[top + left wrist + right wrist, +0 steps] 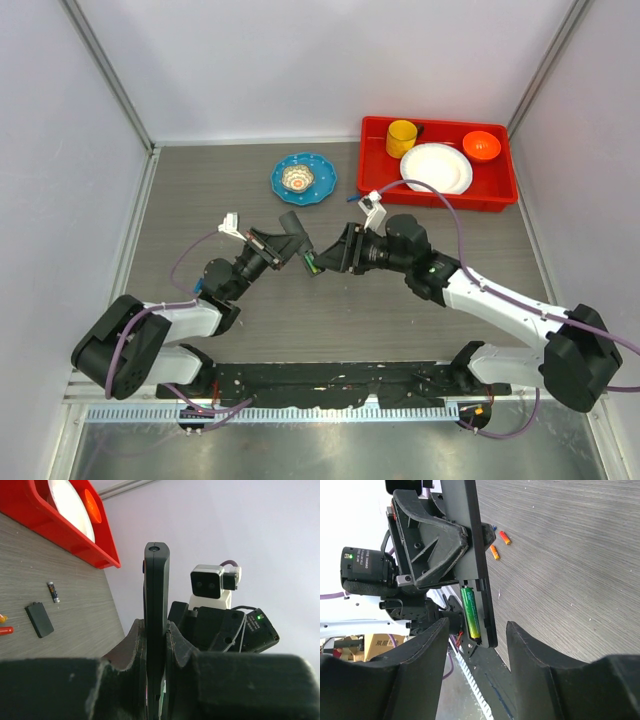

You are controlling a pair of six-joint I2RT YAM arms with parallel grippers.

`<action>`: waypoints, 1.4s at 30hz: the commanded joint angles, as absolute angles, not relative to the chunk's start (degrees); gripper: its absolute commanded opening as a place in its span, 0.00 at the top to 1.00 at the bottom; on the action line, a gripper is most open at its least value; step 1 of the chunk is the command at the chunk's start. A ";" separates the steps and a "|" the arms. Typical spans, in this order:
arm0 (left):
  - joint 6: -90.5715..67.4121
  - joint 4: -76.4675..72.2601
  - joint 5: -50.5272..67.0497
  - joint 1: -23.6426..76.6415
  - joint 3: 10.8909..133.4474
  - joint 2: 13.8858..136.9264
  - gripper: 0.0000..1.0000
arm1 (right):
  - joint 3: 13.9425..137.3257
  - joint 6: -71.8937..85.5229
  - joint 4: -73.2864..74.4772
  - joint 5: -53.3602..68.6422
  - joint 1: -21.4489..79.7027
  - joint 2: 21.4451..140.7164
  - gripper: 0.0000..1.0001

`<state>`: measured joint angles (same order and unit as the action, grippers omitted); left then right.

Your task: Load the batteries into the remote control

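Black remote [156, 580] in left hand [156, 629]; right [477, 625] seemingly open.

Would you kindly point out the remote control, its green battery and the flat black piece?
remote control [156, 595]: left wrist view, its narrow edge.
green battery [470, 612]: right wrist view, mid-body.
flat black piece [39, 620]: left wrist view, centre.

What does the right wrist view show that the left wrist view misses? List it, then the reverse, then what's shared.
Right wrist only: a green battery seated in the remote control, its bay open. Left wrist only: the flat black piece and the red tray holding a white plate. Both: the remote control, clamped in the left gripper.
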<state>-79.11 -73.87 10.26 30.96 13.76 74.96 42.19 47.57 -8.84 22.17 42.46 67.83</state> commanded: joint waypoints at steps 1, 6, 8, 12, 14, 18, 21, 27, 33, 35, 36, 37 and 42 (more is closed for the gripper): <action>-79.10 -88.59 11.43 30.67 14.59 73.13 1.00 | 40.96 47.19 -12.48 23.64 42.28 67.94 0.46; -79.37 -88.59 12.04 30.67 15.03 72.86 1.00 | 40.08 48.78 -15.46 24.78 42.10 68.73 0.48; -79.54 -88.59 12.56 30.76 15.38 72.69 1.00 | 39.73 49.48 -16.08 24.79 42.01 69.17 0.50; -79.63 -88.59 12.74 30.76 15.38 72.51 1.00 | 39.46 49.92 -16.96 24.87 42.01 69.61 0.51; -79.72 -88.59 12.83 30.76 15.56 72.42 1.00 | 39.11 50.27 -17.57 24.87 42.01 69.70 0.52; -79.72 -88.59 12.83 30.76 15.64 72.25 1.00 | 39.02 50.45 -17.67 24.79 42.01 70.22 0.52; -79.81 -88.59 12.74 30.67 15.82 72.07 1.00 | 39.02 50.62 -17.58 24.79 42.01 70.75 0.53; -79.45 -88.59 11.78 30.76 16.00 71.02 1.00 | 38.67 50.89 -17.58 24.61 42.01 71.81 0.56; -79.37 -88.59 11.25 30.76 16.08 70.58 1.00 | 38.41 51.33 -17.58 24.79 42.01 72.77 0.57; -79.28 -88.59 11.08 30.76 15.91 70.49 1.00 | 38.15 51.85 -18.28 24.96 42.01 72.42 0.56; -79.10 -88.59 11.16 30.76 15.65 70.49 1.00 | 38.23 52.12 -18.54 25.05 42.01 72.25 0.56; -79.01 -88.59 11.16 30.76 15.56 70.66 1.00 | 38.15 52.38 -18.72 25.05 42.01 71.99 0.55; -78.58 -88.59 10.99 30.85 14.42 71.36 1.00 | 39.72 52.65 -18.11 25.31 41.75 70.05 0.48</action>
